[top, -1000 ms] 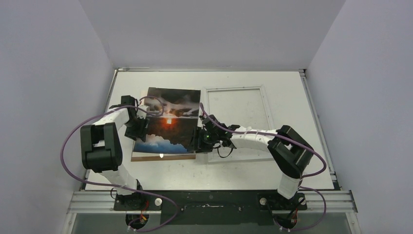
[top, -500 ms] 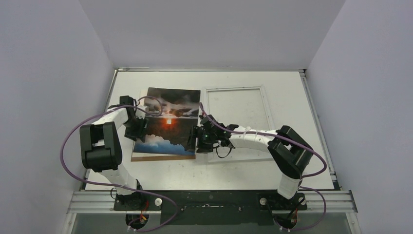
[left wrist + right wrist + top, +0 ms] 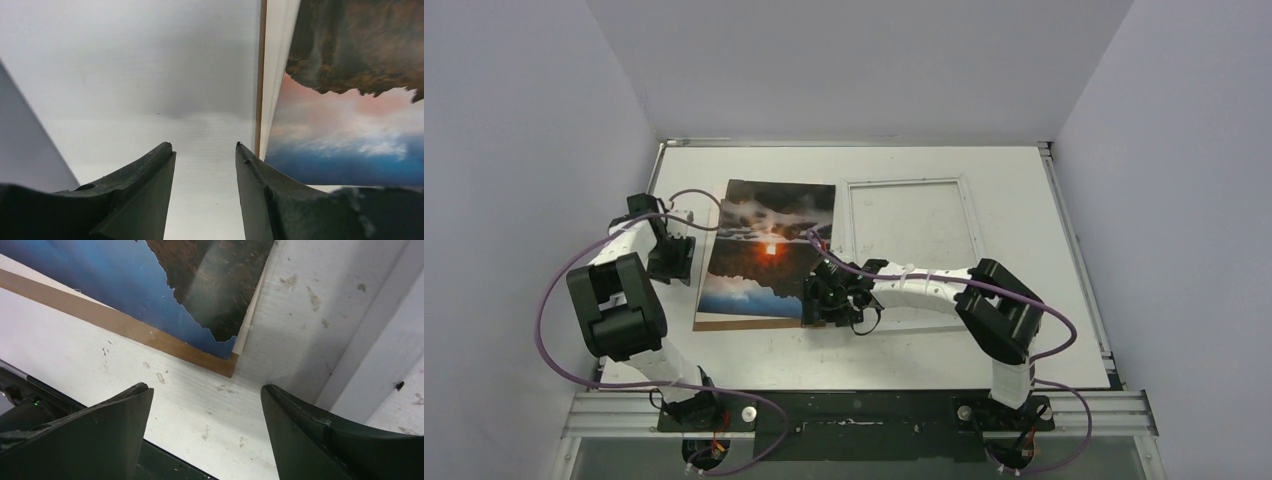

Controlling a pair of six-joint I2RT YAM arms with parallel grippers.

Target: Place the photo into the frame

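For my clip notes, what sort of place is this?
Probably a robotics lab test cell: a white table boxed in by plain walls, two robot arms bolted to a rail.

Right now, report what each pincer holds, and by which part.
Nothing is held. The left pincer stands open over the table beside the photo's left edge. The right pincer stands open by its near right corner, gripping nothing.

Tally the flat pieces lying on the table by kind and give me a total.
photo: 1
frame: 1
backing board: 1
cream sheet: 1
Total: 4
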